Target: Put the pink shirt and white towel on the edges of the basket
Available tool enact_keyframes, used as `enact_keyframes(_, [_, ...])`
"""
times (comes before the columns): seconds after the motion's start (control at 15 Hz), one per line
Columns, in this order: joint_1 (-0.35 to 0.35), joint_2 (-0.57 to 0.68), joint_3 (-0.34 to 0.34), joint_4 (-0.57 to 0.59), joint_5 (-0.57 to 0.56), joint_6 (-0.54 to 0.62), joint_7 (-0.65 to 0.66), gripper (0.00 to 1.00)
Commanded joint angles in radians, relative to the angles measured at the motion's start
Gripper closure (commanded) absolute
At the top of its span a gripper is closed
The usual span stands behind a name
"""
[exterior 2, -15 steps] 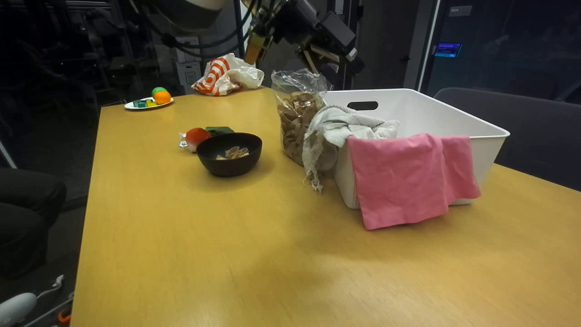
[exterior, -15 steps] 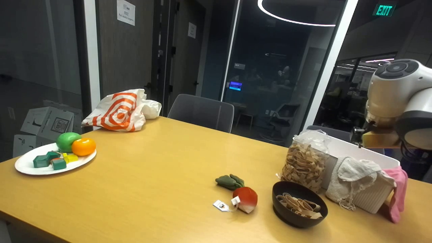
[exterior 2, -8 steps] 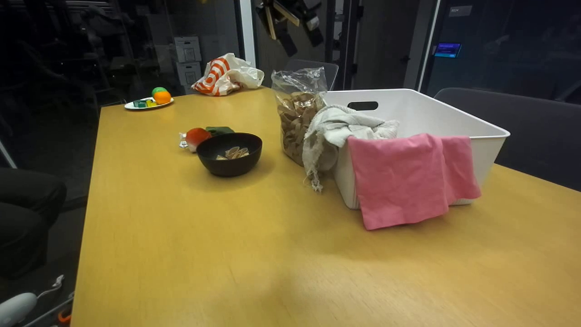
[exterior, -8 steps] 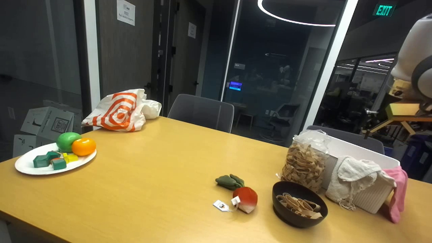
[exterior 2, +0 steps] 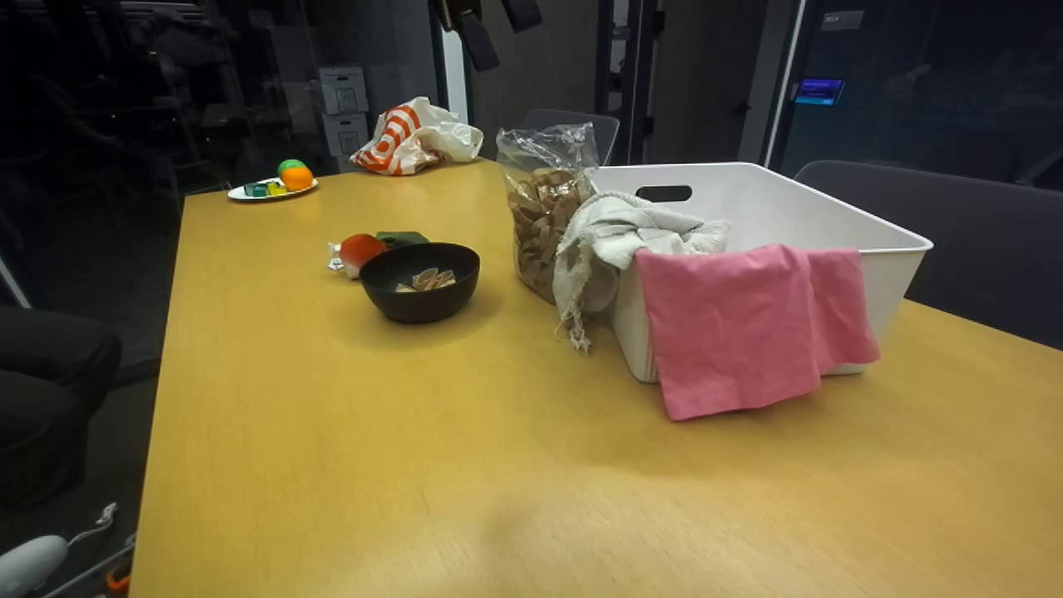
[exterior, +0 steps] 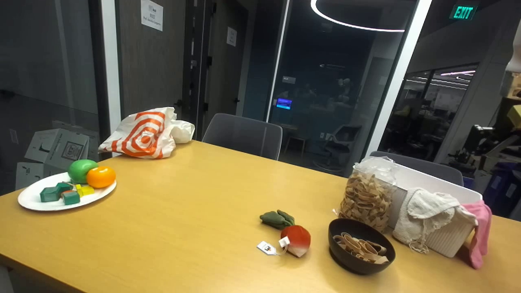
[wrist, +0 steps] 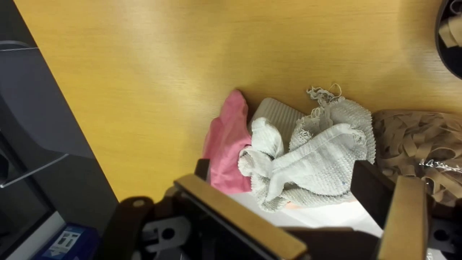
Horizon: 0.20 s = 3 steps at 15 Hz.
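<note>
In an exterior view, the top edge crops your black fingers (exterior 2: pixel 479 43). In your wrist view, the right edge cuts the round black bowl (wrist: pixel 451 59), and the fingers hide part of the white ribbed plastic basket (wrist: pixel 279 115). The flat white tag (exterior: pixel 267 248) is too small for you to read.

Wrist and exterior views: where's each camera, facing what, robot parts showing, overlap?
In an exterior view: raised, looking across the table, white plate at picture left; part of arm at right edge.
In an exterior view: near the basket, looking along the table past the pink shirt; fingers at top.
Wrist view: behind the fingers, which show at bottom, facing down at pink shirt and white towel.
Both exterior views share white plate, black bowl, basket.
</note>
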Motion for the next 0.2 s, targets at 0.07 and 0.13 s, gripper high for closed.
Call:
enact_keyframes(0.07, [-0.016, -0.005, 0.016, 0.002, 0.008, -0.009, -0.005, 0.0])
enact_keyframes(0.13, [-0.016, -0.005, 0.016, 0.001, 0.008, -0.009, -0.005, 0.0])
